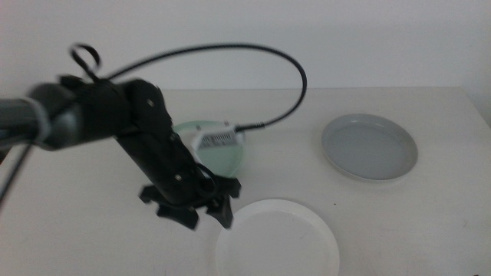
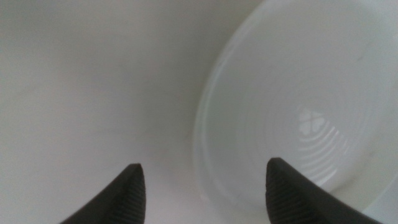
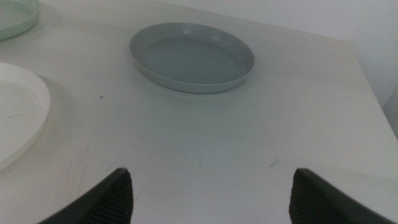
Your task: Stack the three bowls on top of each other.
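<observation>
The white bowl (image 1: 278,239) sits at the front centre of the table. My left gripper (image 1: 203,217) hangs open at its left rim; in the left wrist view the gripper (image 2: 204,167) has the white bowl (image 2: 292,118) rim between its jaws, apart from both. The mint green bowl (image 1: 230,159) lies behind, mostly hidden by the left arm. The light grey bowl (image 1: 370,146) rests at the right. My right gripper (image 3: 211,174) waits open and out of the middle view, facing the grey bowl (image 3: 191,56), the white bowl (image 3: 18,112) and the green bowl (image 3: 13,15).
The white table (image 1: 414,222) ends at a pale wall behind. A black cable (image 1: 253,57) arcs over the table from the left arm's wrist camera.
</observation>
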